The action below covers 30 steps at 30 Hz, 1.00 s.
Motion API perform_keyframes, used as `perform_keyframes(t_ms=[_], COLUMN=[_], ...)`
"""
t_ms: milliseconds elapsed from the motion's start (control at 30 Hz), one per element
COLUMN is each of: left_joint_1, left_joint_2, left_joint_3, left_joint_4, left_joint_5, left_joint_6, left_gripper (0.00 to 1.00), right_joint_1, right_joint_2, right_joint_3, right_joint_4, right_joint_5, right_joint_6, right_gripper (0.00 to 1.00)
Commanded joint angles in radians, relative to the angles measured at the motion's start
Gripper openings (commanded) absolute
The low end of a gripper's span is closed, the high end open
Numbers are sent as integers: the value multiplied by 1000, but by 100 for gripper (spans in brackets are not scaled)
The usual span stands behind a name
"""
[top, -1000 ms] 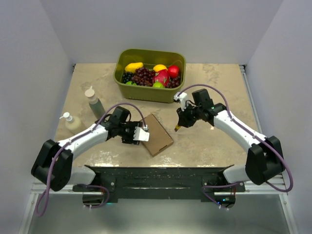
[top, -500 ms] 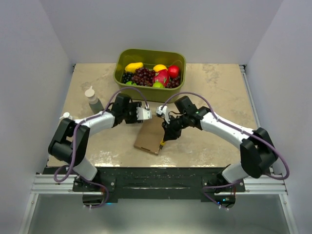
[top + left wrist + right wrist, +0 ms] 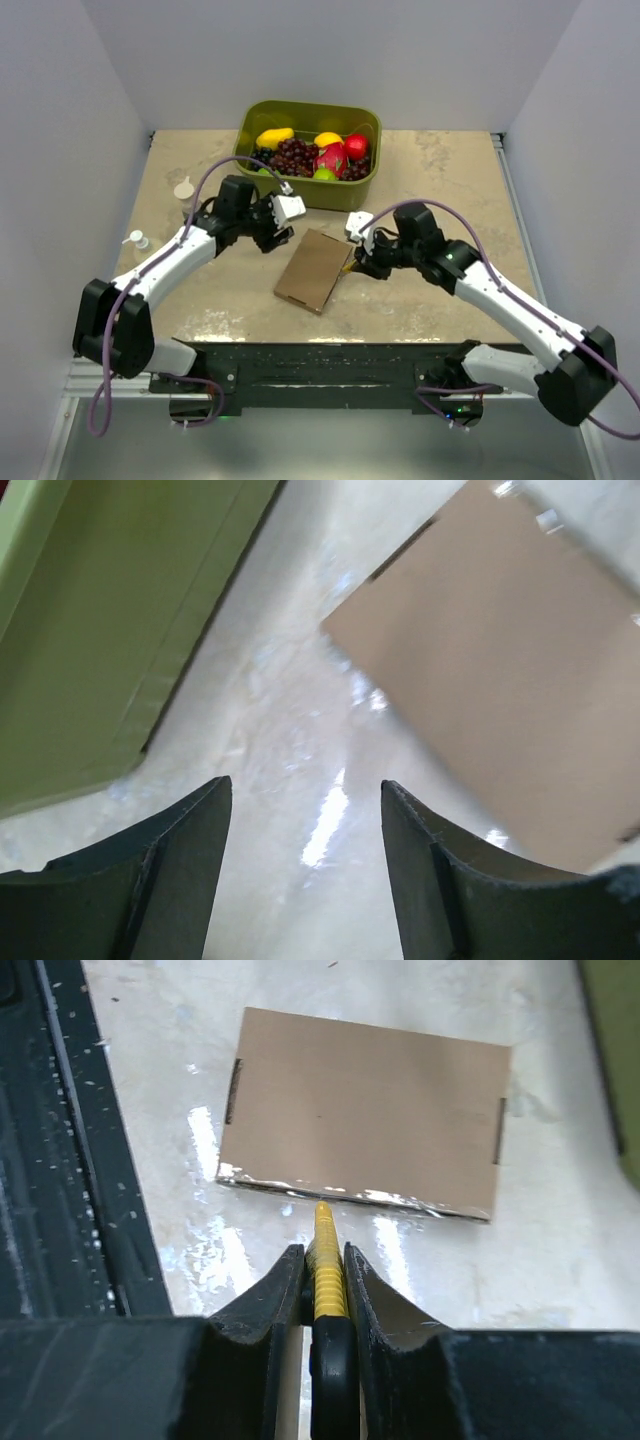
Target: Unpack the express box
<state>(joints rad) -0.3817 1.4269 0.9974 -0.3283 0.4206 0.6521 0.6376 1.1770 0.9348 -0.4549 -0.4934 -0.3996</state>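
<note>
The express box [image 3: 313,270] is lying flat and closed just on the near side of the fruit tub [image 3: 305,192]. The right gripper [image 3: 324,1260] is clamping a yellow cutter [image 3: 325,1225], tip aimed at the box's taped long edge, evidently to slit the seal; that arm is reaching inward, wrist low. The left gripper [image 3: 305,800] is hovering beside the tub's near wall, fingers apart and empty, probably placed to steady the box.

one express box [image 3: 314,270], one tub [image 3: 300,191], two bottles [image 3: 185,190] [image 3: 136,240], one yellow tool [image 3: 323,1250]
</note>
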Motion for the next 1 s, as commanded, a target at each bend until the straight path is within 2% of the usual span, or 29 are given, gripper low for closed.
perform_keyframes(t_ms=[0, 233, 467, 567, 633, 667, 733, 767, 800, 900, 967], left_joint_1=[-62, -63, -63, -63, -62, -63, -63, -63, -63, -62, -63], left_joint_2=[-54, 13, 23, 40, 56, 61, 70, 70, 75, 73, 73], left_joint_3=[-60, -92, -79, -63, -30, -25, -26, -31, -37, -49, -54], left_joint_4=[-92, -63, -40, -31, -41, -37, -15, -3, 0, 6, 8], left_joint_5=[125, 198, 236, 233, 215, 201, 153, 143, 136, 127, 129], left_joint_6=[-94, -157, -245, -296, -350, -368, -416, -425, -427, -428, -422], left_gripper=[66, 65, 65, 66, 66, 66, 66, 66, 66, 66, 66], right_joint_1=[-1, 10, 82, 82, 89, 94, 94, 96, 94, 85, 76], right_joint_2=[-138, -230, -358, -320, -295, -283, -293, -318, -330, -381, -399], right_joint_3=[-120, -155, -205, -173, -171, -183, -267, -309, -408, -578, -637], right_joint_4=[154, 165, 75, 33, 44, 61, 206, 364, 448, 796, 887], right_joint_5=[127, 217, 302, 358, 436, 552, 718, 859, 930, 1056, 1067], right_joint_6=[-47, -65, -390, -403, -401, -419, -442, -506, -560, -750, -850], right_gripper=[0, 0, 0, 0, 0, 0, 0, 0, 0, 0, 0])
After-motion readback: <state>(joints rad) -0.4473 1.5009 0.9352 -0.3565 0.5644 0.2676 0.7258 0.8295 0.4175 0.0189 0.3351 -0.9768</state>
